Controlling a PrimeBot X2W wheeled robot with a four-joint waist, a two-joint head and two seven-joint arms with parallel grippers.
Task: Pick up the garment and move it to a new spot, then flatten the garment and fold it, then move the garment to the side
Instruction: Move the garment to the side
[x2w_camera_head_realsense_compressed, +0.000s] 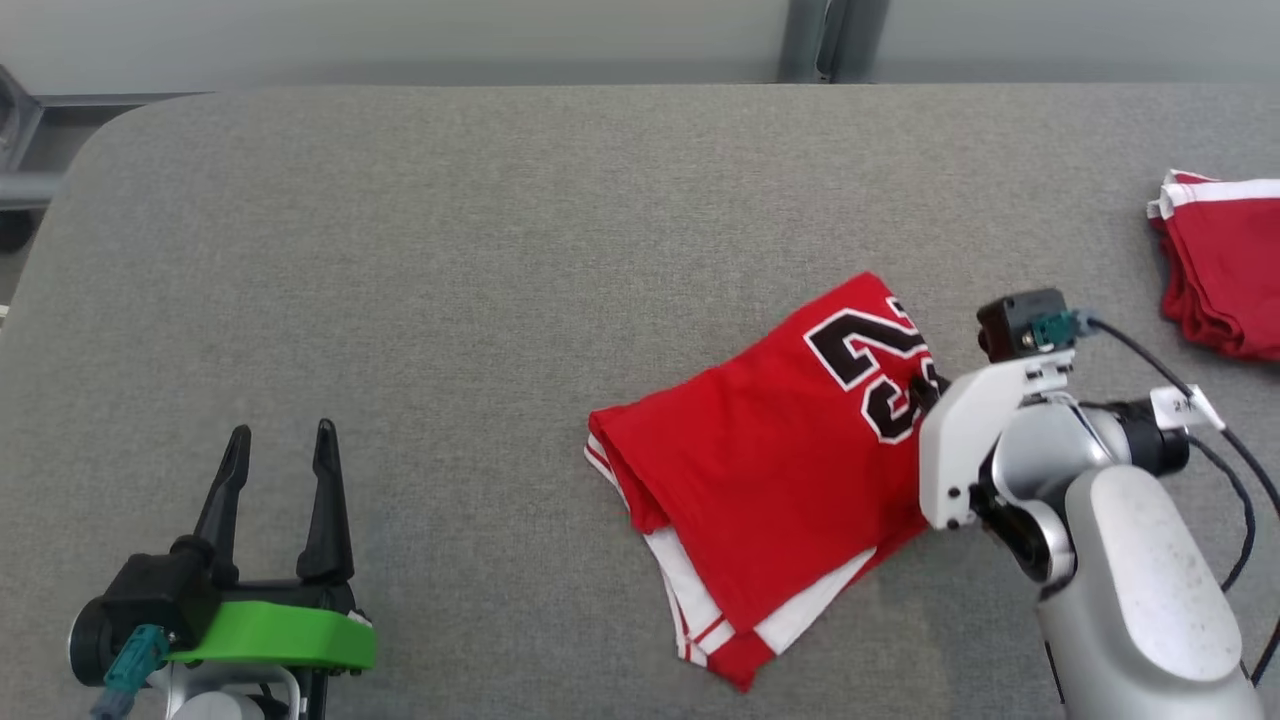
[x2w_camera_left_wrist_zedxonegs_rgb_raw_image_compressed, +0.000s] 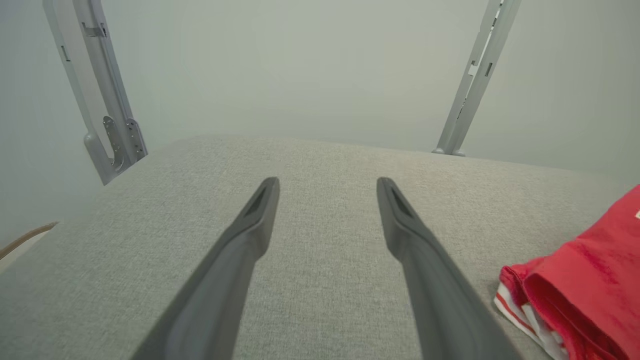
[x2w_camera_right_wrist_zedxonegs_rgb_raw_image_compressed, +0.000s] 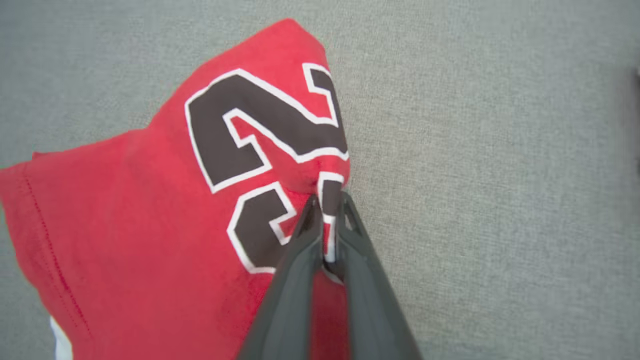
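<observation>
Garment (x2w_camera_head_realsense_compressed: 770, 470) of red jersey cloth with black, white-outlined numerals lies folded right of centre on the grey fabric-covered tabletop (x2w_camera_head_realsense_compressed: 450, 250), toward its near edge. The right gripper (x2w_camera_right_wrist_zedxonegs_rgb_raw_image_compressed: 328, 197), pressed together, pinches the garment's right edge at the numerals. The left gripper (x2w_camera_head_realsense_compressed: 282, 430), jaws spread, sits by the near left corner.
</observation>
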